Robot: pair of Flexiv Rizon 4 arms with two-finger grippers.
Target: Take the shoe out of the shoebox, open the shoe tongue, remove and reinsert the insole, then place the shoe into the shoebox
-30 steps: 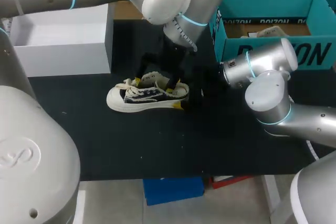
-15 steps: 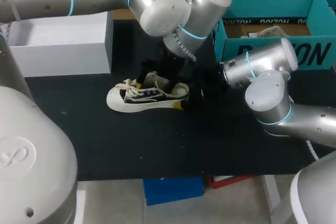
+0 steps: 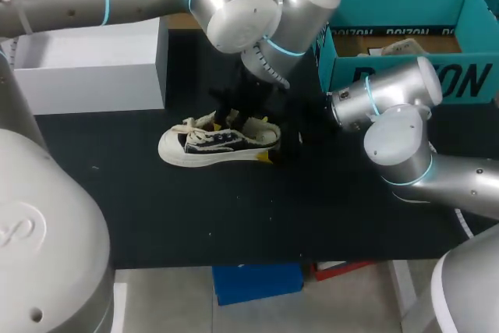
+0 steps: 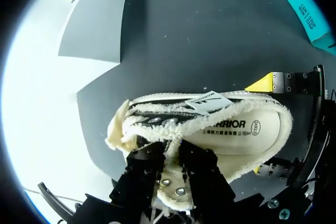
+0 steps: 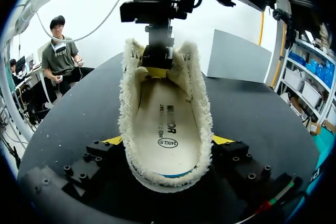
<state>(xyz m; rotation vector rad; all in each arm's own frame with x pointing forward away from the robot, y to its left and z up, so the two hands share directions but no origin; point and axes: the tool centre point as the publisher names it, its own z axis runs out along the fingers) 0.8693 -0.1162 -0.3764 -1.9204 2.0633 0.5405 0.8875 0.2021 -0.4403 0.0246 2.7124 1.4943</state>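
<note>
The low black-and-white canvas sneaker with fleece lining (image 3: 218,144) stood out of the open teal cardboard shoebox (image 3: 468,76), upright on the black counter (image 3: 234,208) and well apart from the box, so I counted the first step as done.

My right hand (image 5: 168,145) was clamped on the heel, one yellow tip pressed to each side of it, steadying the shoe. My left hand (image 4: 172,156) had its fingers drawn narrow, pinching the fleecy tongue (image 4: 181,135) from above near the laces. The shoe's mouth gaped wide in both wrist views, so I judged the tongue-opening step to be in hand and nearly finished.

The cream printed insole (image 5: 165,124) lay flat inside the shoe. I could not tell whether it had been out at all, but I took it as untouched. By my reckoning that left pulling the insole out, seating it again, and carrying the shoe back into the shoebox.
</note>
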